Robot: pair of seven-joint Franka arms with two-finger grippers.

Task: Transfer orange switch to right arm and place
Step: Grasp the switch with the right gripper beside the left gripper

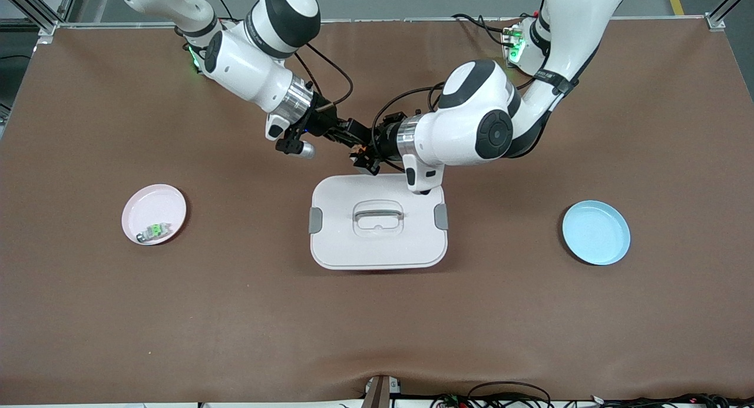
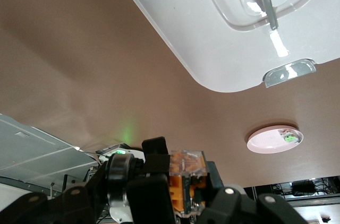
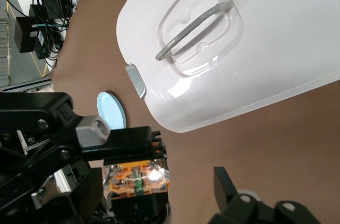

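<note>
Front view: both grippers meet in the air just above the white lidded box's (image 1: 378, 222) farther edge. Left wrist view: the left gripper (image 2: 186, 195) jaws clench the orange switch (image 2: 186, 173). Right wrist view: the right gripper (image 3: 180, 189) jaws stand parted around the switch.

Both arms meet tip to tip in mid-air.
The left gripper (image 1: 366, 155), reaching in from 3 o'clock with a bent wrist, has its fingers clamped on the orange switch (image 3: 137, 177). The right gripper (image 1: 352, 138), coming from 10 o'clock, has its fingers spread wide around the same part.
</note>
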